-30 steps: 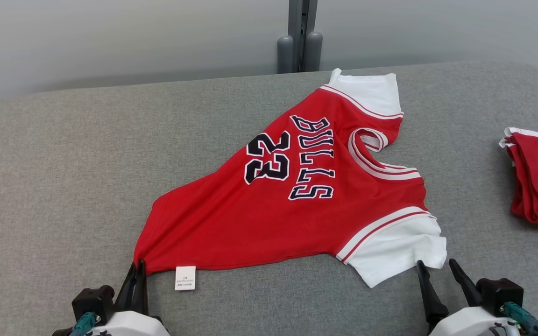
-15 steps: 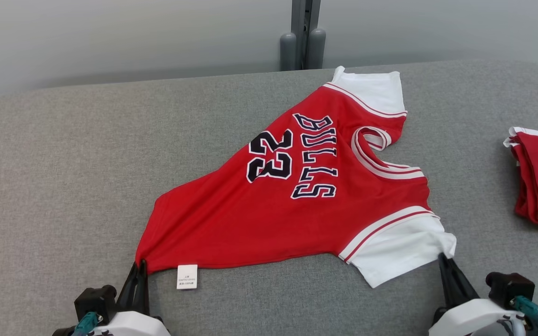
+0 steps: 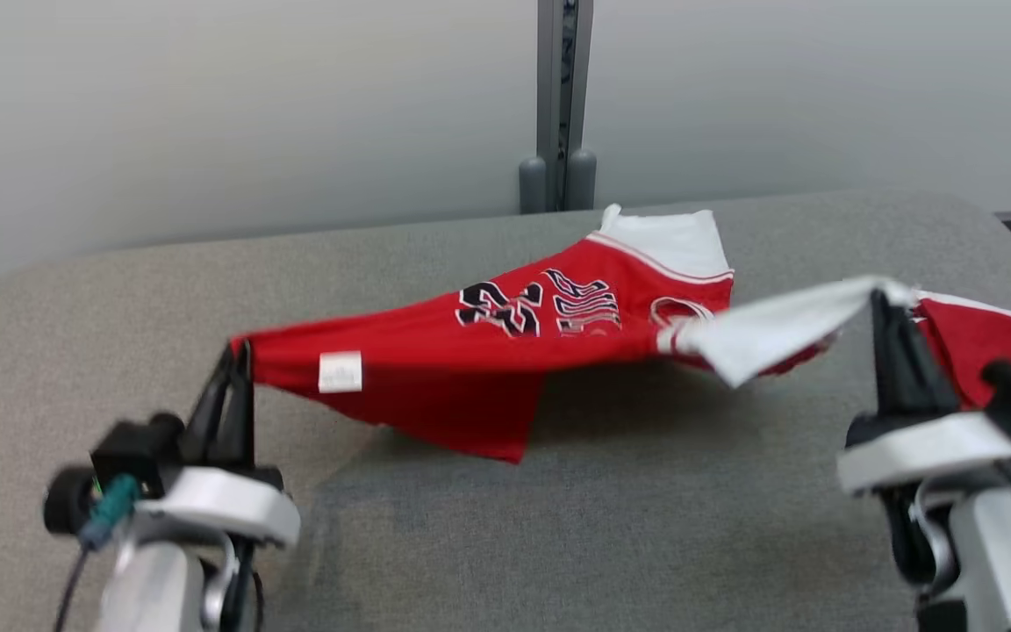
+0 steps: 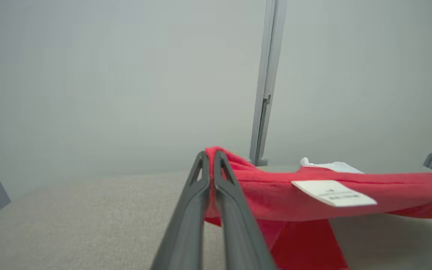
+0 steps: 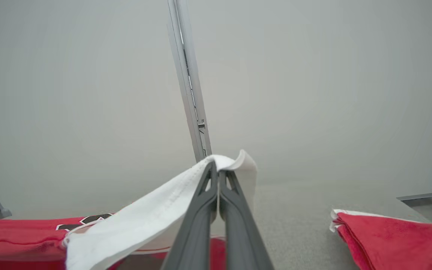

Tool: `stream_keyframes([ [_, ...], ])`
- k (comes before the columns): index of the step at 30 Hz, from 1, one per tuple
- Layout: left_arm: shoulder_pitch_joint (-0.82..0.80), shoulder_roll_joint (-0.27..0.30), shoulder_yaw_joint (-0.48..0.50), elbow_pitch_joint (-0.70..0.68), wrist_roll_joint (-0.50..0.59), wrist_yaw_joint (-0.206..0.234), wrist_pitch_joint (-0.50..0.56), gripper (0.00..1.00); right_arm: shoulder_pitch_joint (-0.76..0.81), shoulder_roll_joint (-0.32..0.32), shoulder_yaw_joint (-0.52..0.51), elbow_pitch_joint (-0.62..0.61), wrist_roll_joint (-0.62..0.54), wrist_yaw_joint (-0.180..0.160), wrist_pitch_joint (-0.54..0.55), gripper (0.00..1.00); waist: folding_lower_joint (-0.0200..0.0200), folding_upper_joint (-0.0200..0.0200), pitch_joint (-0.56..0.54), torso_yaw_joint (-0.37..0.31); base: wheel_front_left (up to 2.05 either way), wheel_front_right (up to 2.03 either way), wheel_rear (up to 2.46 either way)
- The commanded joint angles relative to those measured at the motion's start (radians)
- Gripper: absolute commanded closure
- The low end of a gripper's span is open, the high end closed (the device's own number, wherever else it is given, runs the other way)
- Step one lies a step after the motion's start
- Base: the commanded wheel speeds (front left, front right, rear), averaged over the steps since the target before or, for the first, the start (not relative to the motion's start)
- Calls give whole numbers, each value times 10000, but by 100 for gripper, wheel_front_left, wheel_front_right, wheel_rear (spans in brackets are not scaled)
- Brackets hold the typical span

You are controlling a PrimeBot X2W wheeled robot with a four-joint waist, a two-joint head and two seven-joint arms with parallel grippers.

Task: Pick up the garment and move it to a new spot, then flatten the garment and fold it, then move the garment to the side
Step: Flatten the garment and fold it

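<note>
The garment (image 3: 488, 351) is a red jersey with white sleeves and dark lettering, stretched in the air between my two grippers above the grey table (image 3: 558, 544). My left gripper (image 3: 236, 355) is shut on its red hem corner (image 4: 216, 157), near the white care tag (image 3: 340, 371) (image 4: 332, 193). At the right, my right gripper (image 3: 878, 300) is shut on the tip of a white sleeve (image 3: 777, 329) (image 5: 156, 221). The far sleeve (image 3: 668, 241) still rests on the table, and a red flap hangs down in the middle.
A folded stack of red garments (image 3: 988, 338) (image 5: 392, 236) lies on the table at the right, close behind my right gripper. A grey post (image 3: 558, 96) stands against the pale wall behind the table.
My right gripper closed on the white sleeve. Both grippers then rose, lifting the near edge of the garment off the table. The head view has also tilted upward.
</note>
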Motion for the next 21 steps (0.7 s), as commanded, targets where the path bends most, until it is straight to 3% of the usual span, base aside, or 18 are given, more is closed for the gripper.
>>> stream_keyframes([
  [1, -491, 226, 113, -112, 157, -155, -16, 100, -403, -169, -26, -251, 80, -3, 4, 100, 0, 0, -321, -31, 0, 0, 0],
  [13, -4783, 1833, -23, 259, 920, -716, -7, 100, -3889, -1516, 189, -1484, 339, -3, 4, 100, 0, 0, -871, 42, 0, 0, 0],
  [21, -6457, 2191, -467, 1351, 972, -801, 280, 100, -5416, -2082, 593, -754, 364, -3, 4, 100, 0, 0, -223, 261, 0, 0, 0],
])
